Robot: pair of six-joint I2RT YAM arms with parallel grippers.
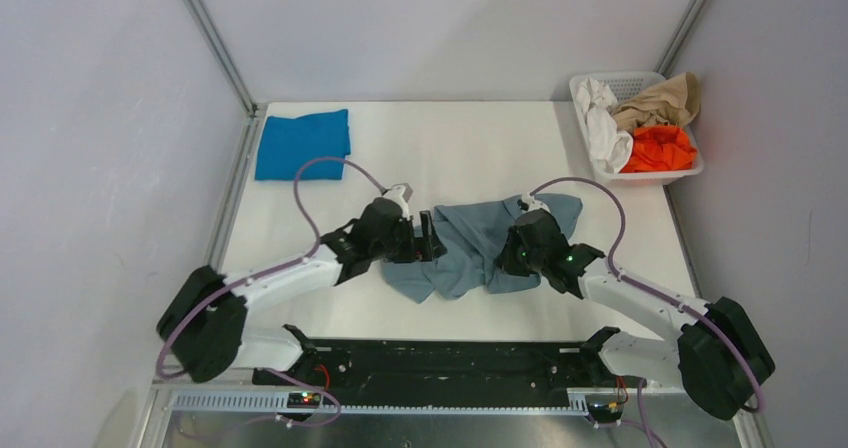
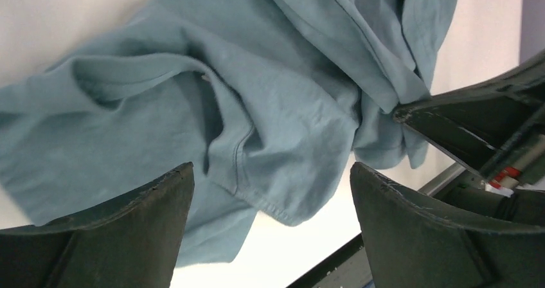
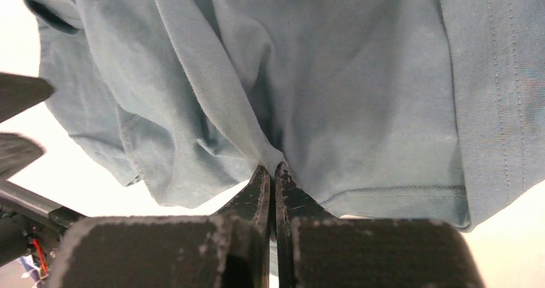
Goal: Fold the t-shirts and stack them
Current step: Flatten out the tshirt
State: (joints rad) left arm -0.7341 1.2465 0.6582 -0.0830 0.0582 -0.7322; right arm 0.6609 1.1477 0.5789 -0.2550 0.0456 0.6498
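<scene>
Right gripper (image 3: 274, 172) clenched on a fold of the grey-blue t-shirt (image 1: 470, 248); left gripper (image 2: 270, 175) released.
Shirt lies crumpled mid-table (image 1: 450, 138) between both arms. Right fingers pinch it near the middle. Left jaws spread wide, hovering over its 9 o'clock edge, holding nothing. Brighter blue t-shirt (image 1: 301, 143) folded flat at 10 o'clock corner. White basket (image 1: 640, 80) of mixed clothes at 2 o'clock.

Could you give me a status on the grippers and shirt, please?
Right gripper shut on grey-blue t-shirt. Left gripper open at its edge. Blue t-shirt, basket well clear.
</scene>
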